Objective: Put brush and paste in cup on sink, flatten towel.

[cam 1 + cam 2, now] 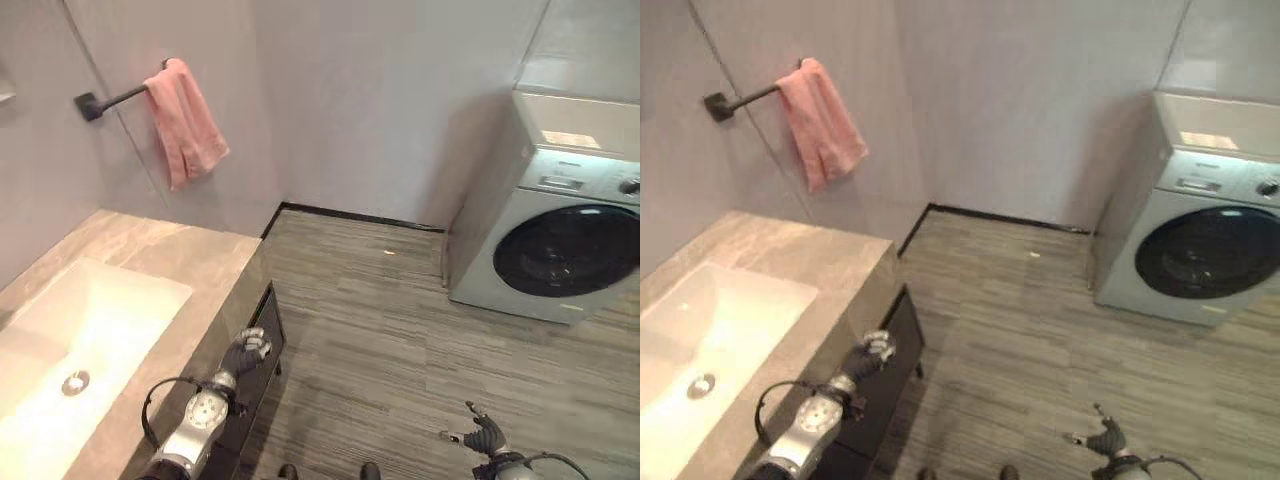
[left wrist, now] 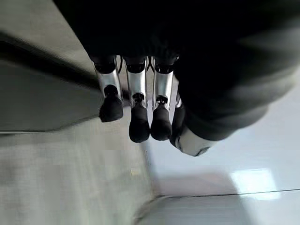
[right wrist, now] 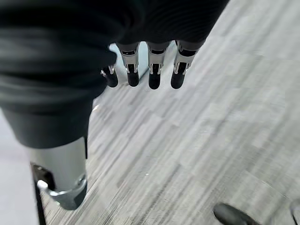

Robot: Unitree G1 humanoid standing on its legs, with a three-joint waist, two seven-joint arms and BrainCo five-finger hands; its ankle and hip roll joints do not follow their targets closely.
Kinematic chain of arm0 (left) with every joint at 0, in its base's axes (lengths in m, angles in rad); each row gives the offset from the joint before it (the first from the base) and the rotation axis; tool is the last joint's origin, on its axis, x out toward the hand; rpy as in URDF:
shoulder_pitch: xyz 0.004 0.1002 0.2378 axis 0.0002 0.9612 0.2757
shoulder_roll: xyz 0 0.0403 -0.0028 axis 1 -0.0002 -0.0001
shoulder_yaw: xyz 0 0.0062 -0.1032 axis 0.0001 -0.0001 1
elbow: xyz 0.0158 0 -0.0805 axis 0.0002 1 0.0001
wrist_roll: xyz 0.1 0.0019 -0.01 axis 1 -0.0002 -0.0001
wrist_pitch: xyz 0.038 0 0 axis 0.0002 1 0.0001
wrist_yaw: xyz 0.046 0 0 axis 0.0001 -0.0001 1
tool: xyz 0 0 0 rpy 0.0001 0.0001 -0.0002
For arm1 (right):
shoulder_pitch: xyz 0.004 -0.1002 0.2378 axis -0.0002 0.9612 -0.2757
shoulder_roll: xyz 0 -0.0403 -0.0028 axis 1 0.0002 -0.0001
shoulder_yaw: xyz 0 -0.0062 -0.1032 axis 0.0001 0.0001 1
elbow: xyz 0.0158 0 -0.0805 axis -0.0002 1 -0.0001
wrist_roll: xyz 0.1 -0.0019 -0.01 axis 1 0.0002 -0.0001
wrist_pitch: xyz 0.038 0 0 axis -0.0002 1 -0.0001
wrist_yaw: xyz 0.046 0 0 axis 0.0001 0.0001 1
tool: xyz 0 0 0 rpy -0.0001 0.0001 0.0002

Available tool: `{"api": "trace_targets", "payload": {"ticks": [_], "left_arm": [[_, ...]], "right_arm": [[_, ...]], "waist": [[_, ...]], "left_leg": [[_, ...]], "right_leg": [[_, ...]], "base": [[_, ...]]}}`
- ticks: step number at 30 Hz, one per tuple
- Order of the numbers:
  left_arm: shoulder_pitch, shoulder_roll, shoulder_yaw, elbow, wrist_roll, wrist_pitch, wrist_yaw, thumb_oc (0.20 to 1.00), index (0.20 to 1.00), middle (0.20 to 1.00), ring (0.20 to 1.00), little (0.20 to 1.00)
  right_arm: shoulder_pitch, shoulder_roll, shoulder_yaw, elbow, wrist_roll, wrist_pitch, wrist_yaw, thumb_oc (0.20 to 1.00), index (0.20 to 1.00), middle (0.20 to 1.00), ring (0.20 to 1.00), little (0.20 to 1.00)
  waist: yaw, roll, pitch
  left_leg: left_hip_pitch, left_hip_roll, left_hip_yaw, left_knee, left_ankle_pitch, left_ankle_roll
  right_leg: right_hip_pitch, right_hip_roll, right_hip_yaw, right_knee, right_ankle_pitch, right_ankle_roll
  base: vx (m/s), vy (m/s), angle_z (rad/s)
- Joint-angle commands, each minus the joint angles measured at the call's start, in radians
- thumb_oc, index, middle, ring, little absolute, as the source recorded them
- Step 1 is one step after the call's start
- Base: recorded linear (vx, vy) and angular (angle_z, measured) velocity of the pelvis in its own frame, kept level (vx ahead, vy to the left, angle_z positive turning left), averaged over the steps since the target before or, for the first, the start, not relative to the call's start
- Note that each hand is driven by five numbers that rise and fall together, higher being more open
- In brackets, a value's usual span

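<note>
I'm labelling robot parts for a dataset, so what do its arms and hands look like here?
Both arms are silver-grey. The left hand and right hand each wear a dark ribbed cover over the back and wrist. Their fingers are silver with rounded dark tips, set in a row, the thumb apart.

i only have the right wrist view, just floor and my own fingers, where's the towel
Observer: The pink towel hangs bunched over a black bar on the wall, up on the robot's left.
Operator: and the sink
Observer: The white sink is set into a beige counter below that towel, also on the left.
Operator: whats the left robot hand doing
Observer: The left robot hand is beside the counter's outer edge, fingers curled closed, holding nothing.
</note>
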Motion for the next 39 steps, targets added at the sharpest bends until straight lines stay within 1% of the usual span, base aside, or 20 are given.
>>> {"api": "trace_targets", "payload": {"ticks": [1, 3, 4, 5, 6, 9, 10, 12, 13, 15, 18, 23, 24, 26, 27, 28, 30, 32, 35, 39], "left_arm": [[-0.023, -0.001, 0.055, 0.042, 0.046, -0.011, 0.031, 0.2, 0.2, 0.2, 0.2, 0.2], [-0.021, -0.008, 0.056, 0.078, 0.055, -0.003, 0.034, 0.2, 0.2, 0.2, 0.2, 0.2], [-0.016, -0.012, 0.059, 0.106, 0.065, 0.001, 0.038, 0.253, 0.253, 0.253, 0.253, 0.253], [-0.016, -0.029, 0.069, 0.197, 0.101, 0.02, 0.044, 0.931, 0.931, 0.931, 0.931, 0.931], [-0.016, -0.037, 0.069, 0.226, 0.114, 0.024, 0.045, 1.0, 1.0, 1.0, 1.0, 1.0], [-0.005, -0.033, 0.048, 0.223, 0.207, 0.04, 0.038, 1.0, 1.0, 1.0, 1.0, 1.0], [0.005, -0.023, 0.054, 0.208, 0.21, 0.045, 0.036, 1.0, 1.0, 1.0, 1.0, 1.0], [0.01, -0.001, 0.065, 0.188, 0.234, 0.054, 0.04, 1.0, 1.0, 1.0, 1.0, 1.0], [-0.005, 0.003, 0.062, 0.195, 0.234, 0.058, 0.048, 1.0, 1.0, 1.0, 1.0, 1.0], [-0.036, 0.001, 0.06, 0.242, 0.24, 0.067, 0.05, 1.0, 1.0, 1.0, 1.0, 1.0], [-0.072, -0.01, 0.047, 0.32, 0.343, 0.093, 0.079, 1.0, 1.0, 1.0, 1.0, 1.0], [-0.058, -0.049, 0.078, 0.388, 0.299, 0.102, 0.079, 1.0, 1.0, 1.0, 1.0, 1.0], [-0.059, -0.054, 0.077, 0.4, 0.294, 0.105, 0.081, 1.0, 1.0, 1.0, 1.0, 1.0], [-0.074, -0.063, 0.074, 0.451, 0.286, 0.116, 0.091, 1.0, 1.0, 1.0, 1.0, 1.0], [-0.074, -0.063, 0.074, 0.451, 0.286, 0.116, 0.091, 1.0, 1.0, 1.0, 1.0, 1.0], [-0.094, -0.053, 0.065, 0.457, 0.316, 0.117, 0.118, 1.0, 1.0, 1.0, 1.0, 1.0], [-0.092, -0.05, 0.083, 0.457, 0.304, 0.115, 0.127, 1.0, 1.0, 1.0, 1.0, 1.0], [-0.081, -0.055, 0.09, 0.461, 0.297, 0.109, 0.123, 1.0, 1.0, 1.0, 1.0, 1.0], [-0.066, -0.067, 0.083, 0.457, 0.276, 0.1, 0.108, 1.0, 1.0, 1.0, 1.0, 1.0], [-0.066, -0.075, 0.072, 0.473, 0.275, 0.099, 0.102, 1.0, 1.0, 1.0, 1.0, 1.0]], "right_arm": [[-0.042, 0.002, -0.026, 0.02, -0.013, -0.022, -0.017, 1.0, 1.0, 1.0, 1.0, 1.0], [-0.045, 0.01, -0.037, 0.037, -0.002, -0.02, -0.017, 1.0, 1.0, 1.0, 1.0, 1.0], [-0.046, 0.015, -0.04, 0.036, 0.003, -0.019, -0.014, 1.0, 1.0, 1.0, 1.0, 1.0], [-0.05, 0.028, -0.033, 0.057, -0.001, -0.014, -0.005, 1.0, 1.0, 1.0, 1.0, 1.0], [-0.048, 0.032, -0.032, 0.065, 0.0, -0.013, 0.0, 1.0, 1.0, 1.0, 1.0, 1.0], [-0.071, 0.037, -0.031, 0.119, 0.029, -0.003, 0.041, 1.0, 1.0, 1.0, 1.0, 1.0], [-0.075, 0.031, -0.031, 0.125, 0.034, -0.001, 0.047, 1.0, 1.0, 1.0, 1.0, 1.0], [-0.092, 0.025, -0.037, 0.114, 0.052, 0.003, 0.053, 1.0, 1.0, 1.0, 1.0, 1.0], [-0.099, 0.023, -0.041, 0.114, 0.063, 0.002, 0.05, 1.0, 1.0, 1.0, 1.0, 1.0], [-0.1, 0.026, -0.044, 0.111, 0.103, 0.002, 0.062, 1.0, 1.0, 1.0, 1.0, 1.0], [-0.092, 0.034, -0.043, 0.133, 0.129, 0.0, 0.082, 1.0, 1.0, 1.0, 1.0, 1.0], [-0.076, 0.046, -0.076, 0.17, 0.169, 0.008, 0.087, 1.0, 1.0, 1.0, 1.0, 1.0], [-0.08, 0.05, -0.077, 0.181, 0.17, 0.009, 0.083, 1.0, 1.0, 1.0, 1.0, 1.0], [-0.092, 0.064, -0.071, 0.213, 0.177, 0.011, 0.078, 1.0, 1.0, 1.0, 1.0, 1.0], [-0.092, 0.064, -0.071, 0.213, 0.177, 0.011, 0.078, 1.0, 1.0, 1.0, 1.0, 1.0], [-0.101, 0.077, -0.075, 0.216, 0.195, 0.011, 0.07, 1.0, 1.0, 1.0, 1.0, 1.0], [-0.101, 0.086, -0.073, 0.213, 0.206, 0.005, 0.067, 1.0, 1.0, 1.0, 1.0, 1.0], [-0.092, 0.089, -0.059, 0.199, 0.19, 0.004, 0.074, 1.0, 1.0, 1.0, 1.0, 1.0], [-0.093, 0.086, -0.048, 0.223, 0.179, 0.006, 0.086, 1.0, 1.0, 1.0, 1.0, 1.0], [-0.103, 0.085, -0.043, 0.24, 0.166, 0.01, 0.081, 1.0, 1.0, 1.0, 1.0, 1.0]], "waist": [[0.006, -0.047, 0.008], [0.004, -0.042, 0.007], [-0.001, -0.039, 0.007], [-0.005, -0.035, 0.011], [-0.004, -0.035, 0.01], [0.014, -0.031, 0.007], [0.021, -0.031, 0.004], [0.036, -0.032, 0.003], [0.034, -0.03, 0.006], [0.028, -0.039, 0.011], [0.029, -0.058, 0.005], [0.016, -0.067, -0.006], [0.012, -0.069, -0.001], [0.005, -0.075, 0.03], [0.005, -0.075, 0.03], [-0.002, -0.082, 0.063], [-0.007, -0.084, 0.068], [-0.009, -0.086, 0.06], [-0.012, -0.085, 0.048], [-0.01, -0.083, 0.041]], "left_leg": [[0.042, -0.03, 0.009, -0.03, 0.061, 0.01], [0.058, -0.033, 0.012, -0.045, 0.061, 0.015], [0.069, -0.036, 0.016, -0.056, 0.058, 0.021], [0.089, -0.046, 0.032, -0.064, 0.045, 0.038], [0.093, -0.052, 0.033, -0.063, 0.039, 0.043], [0.1, -0.063, 0.064, -0.064, 0.027, 0.054], [0.102, -0.063, 0.07, -0.064, 0.028, 0.054], [0.102, -0.061, 0.087, -0.057, 0.035, 0.047], [0.096, -0.057, 0.081, -0.048, 0.04, 0.043], [0.08, -0.049, 0.067, -0.002, 0.033, 0.038], [0.076, -0.041, 0.057, 0.038, 0.009, 0.031], [0.093, -0.036, 0.056, 0.068, -0.013, 0.033], [0.083, -0.032, 0.056, 0.109, -0.024, 0.033], [0.044, -0.016, 0.054, 0.229, -0.082, 0.038], [0.044, -0.016, 0.054, 0.229, -0.082, 0.038], [-0.001, -0.006, 0.057, 0.337, -0.152, 0.05], [-0.026, -0.006, 0.06, 0.372, -0.182, 0.057], [-0.015, -0.009, 0.067, 0.341, -0.172, 0.057], [0.001, -0.014, 0.072, 0.289, -0.126, 0.045], [0.013, -0.022, 0.074, 0.248, -0.103, 0.043]], "right_leg": [[0.087, -0.022, -0.036, 0.033, -0.021, 0.073], [0.083, -0.021, -0.033, 0.05, -0.025, 0.076], [0.077, -0.02, -0.028, 0.07, -0.027, 0.079], [0.061, -0.026, -0.017, 0.102, -0.031, 0.087], [0.061, -0.029, -0.017, 0.101, -0.03, 0.091], [0.042, -0.045, -0.019, 0.107, 0.001, 0.119], [0.042, -0.048, -0.026, 0.107, 0.006, 0.121], [0.022, -0.079, -0.065, 0.105, 0.058, 0.134], [0.019, -0.078, -0.057, 0.098, 0.064, 0.134], [0.031, -0.069, -0.039, 0.072, 0.037, 0.116], [0.064, -0.056, -0.064, 0.063, -0.006, 0.093], [0.076, -0.044, -0.073, 0.1, -0.039, 0.081], [0.066, -0.043, -0.075, 0.14, -0.053, 0.076], [0.023, -0.042, -0.087, 0.281, -0.113, 0.062], [0.023, -0.042, -0.087, 0.281, -0.113, 0.062], [-0.034, -0.057, -0.096, 0.406, -0.16, 0.059], [-0.064, -0.064, -0.093, 0.444, -0.172, 0.06], [-0.057, -0.062, -0.086, 0.416, -0.157, 0.064], [-0.034, -0.06, -0.081, 0.344, -0.118, 0.069], [-0.013, -0.057, -0.074, 0.282, -0.094, 0.071]], "base": [[0.11, 0.125, -0.41], [0.06, 0.09, -0.07], [0.07, 0.168, -0.03], [0.08, 0.204, -0.1], [0.08, 0.211, -0.11], [0.01, 0.105, -0.07], [0.01, 0.029, -0.34], [-0.03, -0.015, -0.43], [-0.06, -0.05, -0.34], [-0.05, -0.077, -0.28], [0.0, -0.096, 0.1], [0.03, -0.041, 0.08], [-0.04, -0.068, -0.01], [-0.06, -0.055, 0.03], [-0.06, -0.034, 0.12], [-0.06, -0.02, 0.12], [-0.01, -0.013, 0.09], [0.09, 0.009, -0.09], [0.07, 0.031, -0.19], [0.04, 0.035, 0.0]]}}
